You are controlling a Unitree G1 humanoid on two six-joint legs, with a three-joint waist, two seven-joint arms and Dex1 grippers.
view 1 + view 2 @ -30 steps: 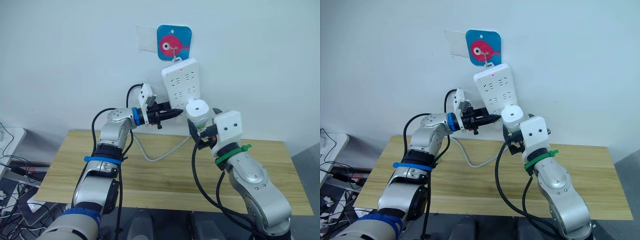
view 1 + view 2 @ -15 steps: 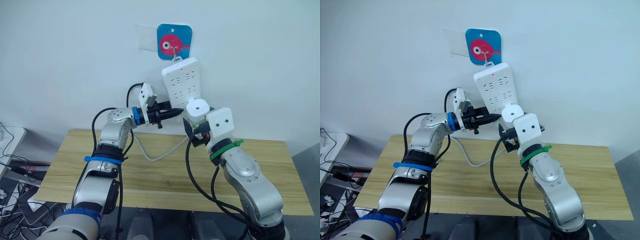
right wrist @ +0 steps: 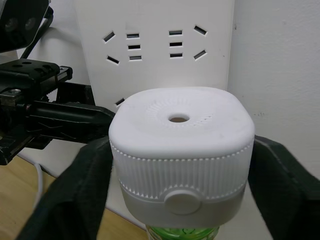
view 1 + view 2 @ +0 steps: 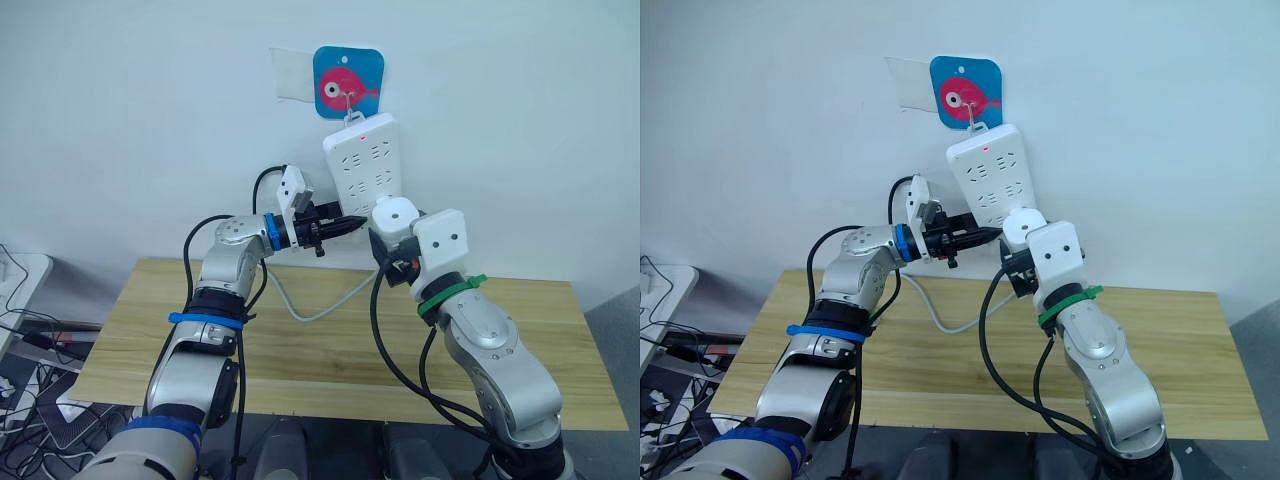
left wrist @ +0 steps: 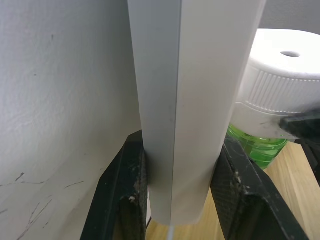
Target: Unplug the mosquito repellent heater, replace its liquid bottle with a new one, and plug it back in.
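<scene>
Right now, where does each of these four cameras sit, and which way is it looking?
Head pair: on the robot's head, looking forward and down at the wall, power strip and table; both arms show.
Left wrist: on the left arm, looking along the left gripper clamped on the strip's edge.
Right wrist: on the right arm, facing the strip's sockets; the right gripper is closing on the heater.
Shared: both wrist views show the strip and heater.

Robot test room, staged as a home corner.
Plain white wall (image 4: 120,120); light wooden table (image 4: 330,350); white hanging power strip (image 4: 365,170); loose tangled cables (image 4: 25,340) at the side.
</scene>
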